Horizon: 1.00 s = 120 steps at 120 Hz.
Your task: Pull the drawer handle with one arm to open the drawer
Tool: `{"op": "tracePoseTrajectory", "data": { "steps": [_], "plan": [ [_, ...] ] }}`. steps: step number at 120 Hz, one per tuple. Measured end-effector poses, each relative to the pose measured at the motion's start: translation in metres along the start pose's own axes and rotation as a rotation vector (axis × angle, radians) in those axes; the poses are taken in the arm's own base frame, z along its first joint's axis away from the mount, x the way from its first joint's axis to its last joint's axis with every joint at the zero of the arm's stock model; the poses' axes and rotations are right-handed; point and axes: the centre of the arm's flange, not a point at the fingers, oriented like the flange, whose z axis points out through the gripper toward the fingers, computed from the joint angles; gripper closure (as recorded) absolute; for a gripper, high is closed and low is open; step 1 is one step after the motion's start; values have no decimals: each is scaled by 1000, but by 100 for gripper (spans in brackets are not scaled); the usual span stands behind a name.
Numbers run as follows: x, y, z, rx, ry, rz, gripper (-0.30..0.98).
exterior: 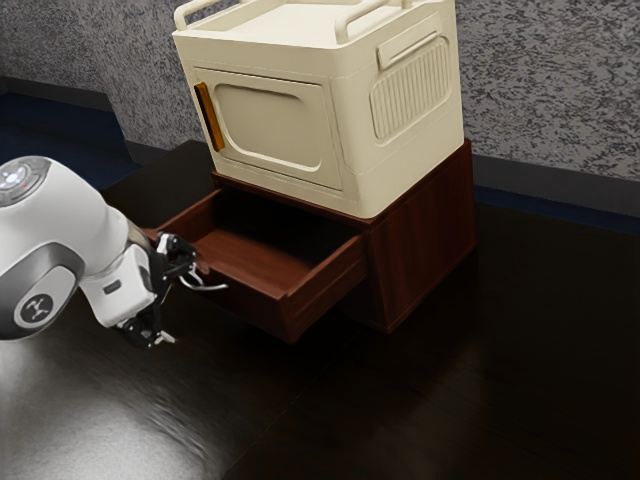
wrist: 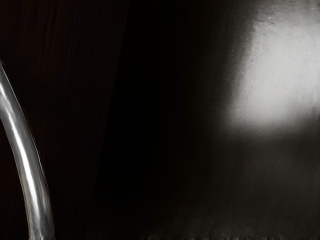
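exterior view, drawer: open, drawer [exterior: 270, 258] stands out of the dark red wood cabinet [exterior: 425, 240], inner floor and side wall visible.
exterior view, handle: curved silver handle [exterior: 208, 287] on the drawer's front face, near its top edge, toward the exterior view's left end.
exterior view, gripper: black gripper [exterior: 178, 304], fingers spread wide, nothing pinched. One finger up at the drawer front, right by the handle; the other lower, out over the table [exterior: 480, 400]. Finger-to-handle contact: can't tell.
exterior view, arm: white arm [exterior: 85, 235] comes in from the exterior view's left, hand tilted, reaching to the drawer front.
exterior view, cabinet: on the table, near its far edge; the table's far corner shows just past it, toward the exterior view's left.
exterior view, cabinet top: cream box [exterior: 405, 160] on it, reaching close to the top's front edge. Door shut, orange grip [exterior: 208, 118] upright on the door, rails on top.
wrist view, handle: close to the camera, curved metal, bright streak along it, part cut off. Very dark reddish wood behind it.
wrist view, table: dark, with a pale sheen [wrist: 280, 75] well apart from the handle.
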Motion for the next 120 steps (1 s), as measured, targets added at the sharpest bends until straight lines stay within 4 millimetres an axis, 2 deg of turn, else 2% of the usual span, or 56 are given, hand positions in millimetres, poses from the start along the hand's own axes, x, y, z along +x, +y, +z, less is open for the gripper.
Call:
{"op": "tracePoseTrajectory", "data": {
  "steps": [59, 120],
  "plan": [
    [-5, 17, -10, -15, 2, -16, 8],
    [-11, 17, -29, 7, -4, -38, 3]
  ]
}}
